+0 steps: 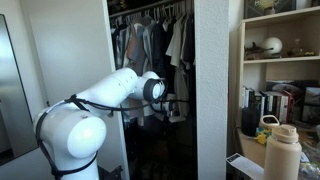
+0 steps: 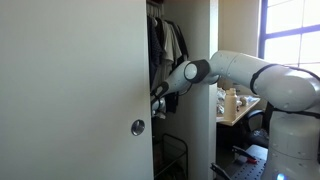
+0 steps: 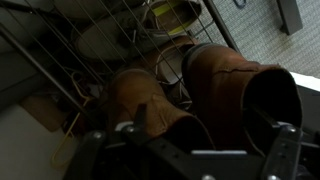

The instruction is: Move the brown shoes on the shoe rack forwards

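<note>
Seemingly the reach step: the gripper, fingers spread and empty, hovers over the shoes; next, clasp the 1 o'clock one.

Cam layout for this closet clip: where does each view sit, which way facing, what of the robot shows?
Exterior view: close behind the arm, facing the hanging clothes; arm fills the foreground, shelf alongside.
Exterior view: outside the closet door, looking along it; arm reaches in toward the clothes.
Wrist view: looks down at brown shoes on the wire rack; open claw at the bottom edge.
Shared: both exterior views show arm and clothes.
</note>
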`<state>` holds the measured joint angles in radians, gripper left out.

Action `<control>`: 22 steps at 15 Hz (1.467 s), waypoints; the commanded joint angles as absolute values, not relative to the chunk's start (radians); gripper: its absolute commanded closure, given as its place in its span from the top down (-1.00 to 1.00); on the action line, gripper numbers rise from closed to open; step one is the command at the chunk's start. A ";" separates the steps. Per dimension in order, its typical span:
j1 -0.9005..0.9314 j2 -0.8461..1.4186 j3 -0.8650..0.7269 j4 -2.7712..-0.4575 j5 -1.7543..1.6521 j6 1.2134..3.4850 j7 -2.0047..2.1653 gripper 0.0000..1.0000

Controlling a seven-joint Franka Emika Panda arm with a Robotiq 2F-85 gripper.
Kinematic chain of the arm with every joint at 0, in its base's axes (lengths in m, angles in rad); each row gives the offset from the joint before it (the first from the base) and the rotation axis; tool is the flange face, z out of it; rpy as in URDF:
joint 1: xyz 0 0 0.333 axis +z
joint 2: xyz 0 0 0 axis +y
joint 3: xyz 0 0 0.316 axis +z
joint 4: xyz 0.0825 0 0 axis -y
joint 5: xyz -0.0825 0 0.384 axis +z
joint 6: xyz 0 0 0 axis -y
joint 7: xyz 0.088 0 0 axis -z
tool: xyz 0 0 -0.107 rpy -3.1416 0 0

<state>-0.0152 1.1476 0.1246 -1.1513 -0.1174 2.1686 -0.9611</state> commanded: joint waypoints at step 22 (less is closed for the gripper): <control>0.069 1.358 0.096 -0.833 -0.189 1.955 -1.147 1.00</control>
<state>0.0572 1.2921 0.0976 -0.9261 -0.1926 1.9731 -1.1191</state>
